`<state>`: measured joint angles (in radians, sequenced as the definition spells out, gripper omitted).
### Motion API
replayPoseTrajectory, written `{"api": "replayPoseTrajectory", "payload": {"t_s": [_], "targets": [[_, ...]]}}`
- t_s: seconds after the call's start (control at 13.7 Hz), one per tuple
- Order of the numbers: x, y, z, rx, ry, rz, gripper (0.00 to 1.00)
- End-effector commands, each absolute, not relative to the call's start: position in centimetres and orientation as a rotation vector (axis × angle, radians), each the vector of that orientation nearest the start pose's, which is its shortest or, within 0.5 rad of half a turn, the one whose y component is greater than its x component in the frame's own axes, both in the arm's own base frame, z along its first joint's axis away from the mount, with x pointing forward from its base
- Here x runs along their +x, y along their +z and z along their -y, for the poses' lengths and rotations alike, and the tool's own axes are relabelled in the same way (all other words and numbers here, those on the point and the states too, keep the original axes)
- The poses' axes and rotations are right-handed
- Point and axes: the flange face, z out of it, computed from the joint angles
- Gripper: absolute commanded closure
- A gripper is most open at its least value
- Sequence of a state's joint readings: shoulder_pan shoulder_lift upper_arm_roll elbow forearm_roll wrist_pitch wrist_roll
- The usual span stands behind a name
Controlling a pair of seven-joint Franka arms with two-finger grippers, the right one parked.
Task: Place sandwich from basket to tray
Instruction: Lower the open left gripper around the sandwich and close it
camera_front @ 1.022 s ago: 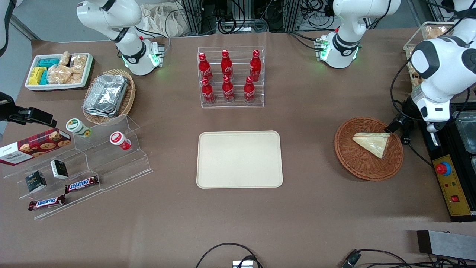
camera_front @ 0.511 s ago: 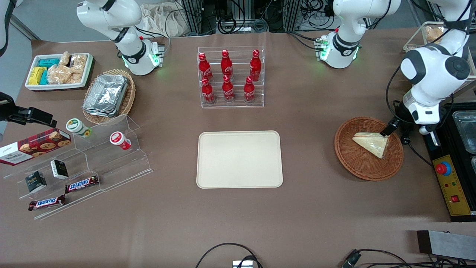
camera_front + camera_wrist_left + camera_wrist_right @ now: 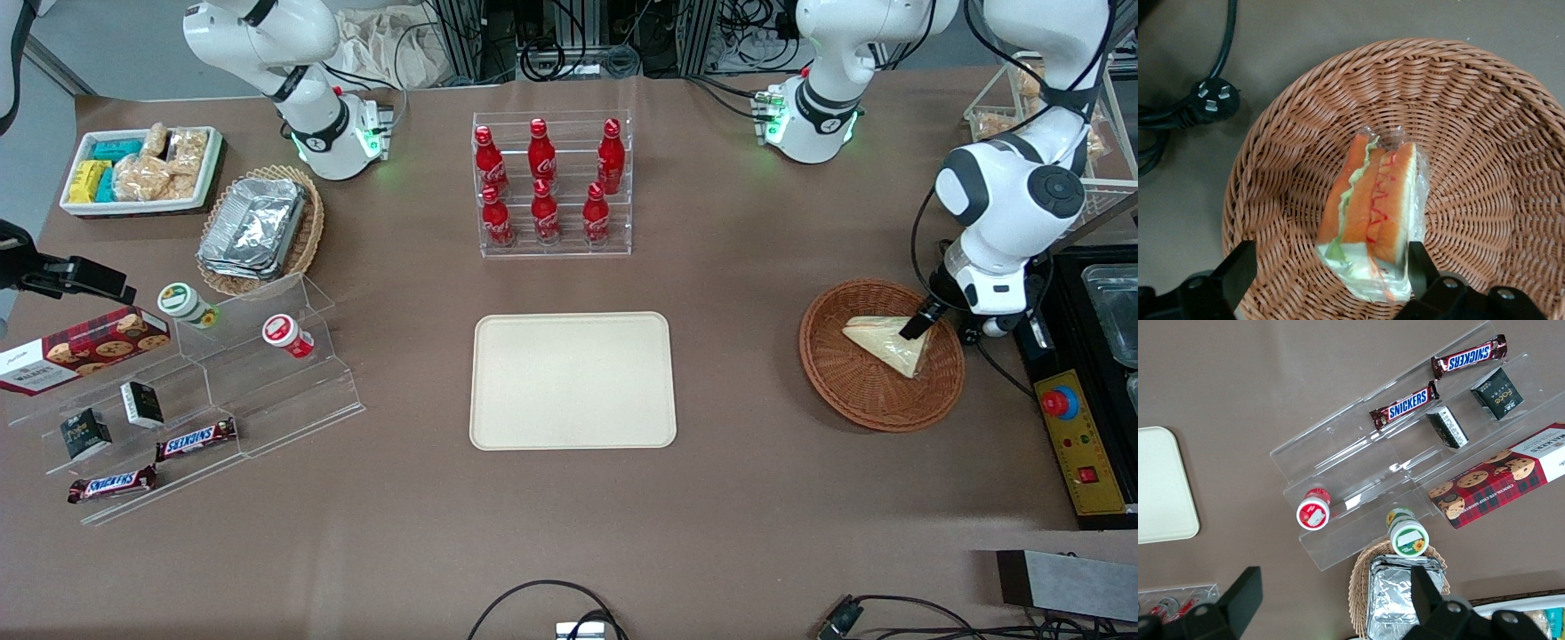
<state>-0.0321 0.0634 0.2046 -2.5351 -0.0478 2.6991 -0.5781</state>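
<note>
The sandwich (image 3: 885, 342), a wrapped wedge with orange filling, lies in the round reddish-brown wicker basket (image 3: 831, 378) toward the working arm's end of the table. My gripper (image 3: 920, 322) hangs low over the basket, open. In the left wrist view the gripper (image 3: 1328, 267) straddles the wide end of the sandwich (image 3: 1371, 207). One of its fingers (image 3: 1418, 263) is right beside the wrap and the other is over the bare weave of the basket (image 3: 1271, 180). The cream tray (image 3: 573, 382) lies bare at the table's middle.
A black plug (image 3: 1215, 100) and cable lie on the table beside the basket. A yellow control box (image 3: 1080, 444) sits at the table edge nearby. A rack of red bottles (image 3: 551, 187) stands farther back than the tray. An acrylic snack stand (image 3: 178, 391) is toward the parked arm's end.
My arm has come down over the basket. The gripper has gone from higher up to low above the sandwich's wide end. The sandwich has not moved.
</note>
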Motion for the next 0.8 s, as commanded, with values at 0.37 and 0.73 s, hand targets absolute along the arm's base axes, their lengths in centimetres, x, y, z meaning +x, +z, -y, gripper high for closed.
{"api": "replayPoseTrajectory", "payload": {"t_s": [0.37, 0.73], "targets": [[46.7, 23.8, -7.9, -2.914, -0.198, 1.241, 0.06], [46.9, 23.8, -7.6, -2.910, -0.201, 1.322, 0.71]]}}
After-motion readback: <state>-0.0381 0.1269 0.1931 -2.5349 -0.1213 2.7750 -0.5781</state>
